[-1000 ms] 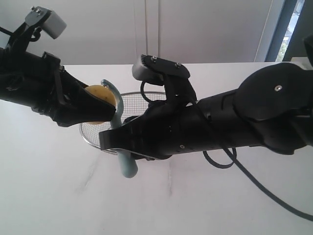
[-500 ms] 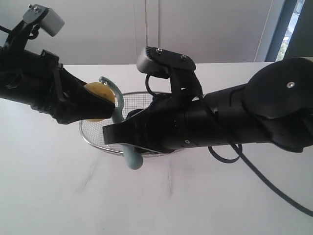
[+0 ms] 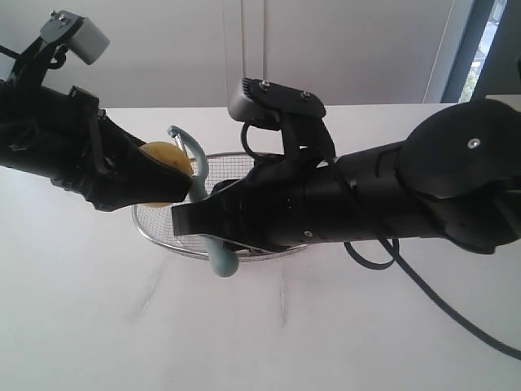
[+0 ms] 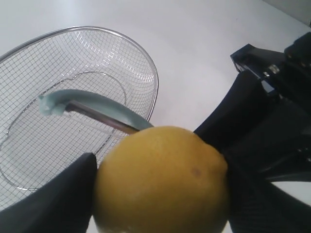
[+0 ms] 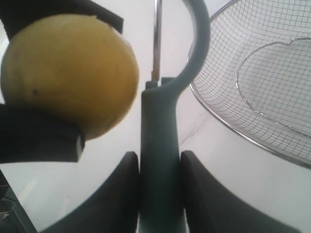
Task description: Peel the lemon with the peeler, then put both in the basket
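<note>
Above basket point(image 3: 151, 226), both arms point(image 3: 57, 155) point(image 3: 366, 204) level, tip-to-tip

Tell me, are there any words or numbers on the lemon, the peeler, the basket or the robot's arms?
None. No words, numbers, brands or signs can be read in any view.
The lemon, peeler and basket are plain.
The left arm and right arm show only black casing and small screws.

One lemon point(image 3: 167, 161), one peeler point(image 3: 221, 261), one basket point(image 3: 228, 169); two arms: left hand point(image 3: 175, 175), right hand point(image 5: 160, 179).
</note>
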